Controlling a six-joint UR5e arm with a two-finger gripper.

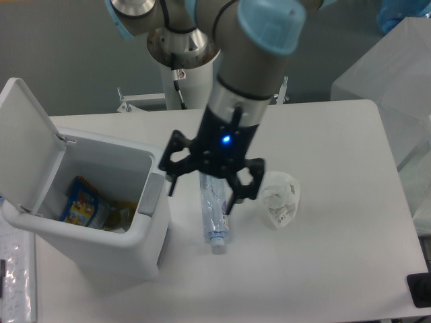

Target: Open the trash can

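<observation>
The white trash can (114,245) stands at the table's front left. Its lid (27,145) is swung up and leans back to the left, so the inside shows. The grey latch button (152,194) sits on its right rim. My black gripper (201,197) hangs just right of the can with its fingers spread and nothing between them. Its left fingertip (171,189) is well above the latch and does not touch it.
A colourful packet (81,205) and other rubbish lie inside the can. A clear plastic bottle (215,219) lies on the table under the gripper. A crumpled clear plastic piece (279,195) lies to its right. A translucent box (397,74) stands at the far right.
</observation>
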